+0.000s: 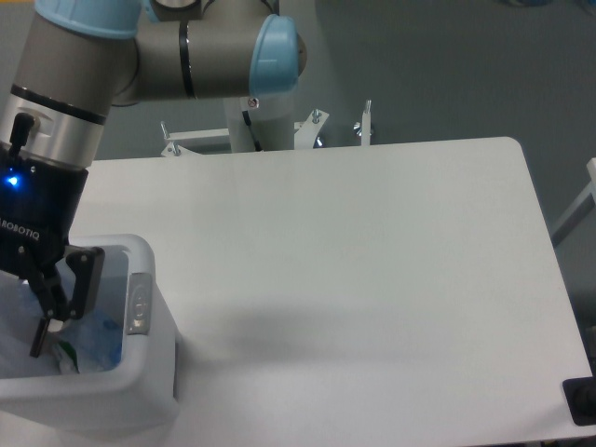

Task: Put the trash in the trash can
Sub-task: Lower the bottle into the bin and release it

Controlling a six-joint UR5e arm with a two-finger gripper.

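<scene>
The trash can [154,372], a white bin with a thick rim and a grey oval panel [140,303], stands at the table's front left corner. My gripper [35,333] is tilted above its opening, partly cut off by the left edge of the view. A clear, bluish bottle [101,317] shows inside the bin beside my right finger [48,321]. I cannot make out whether the fingers still touch it. A scrap of white and green carton [65,354] peeks out low in the bin.
The white table [372,261] stretches right and back from the bin. The arm's base [261,126] and metal brackets [363,126] stand behind the far edge. A dark object [582,400] sits at the front right corner.
</scene>
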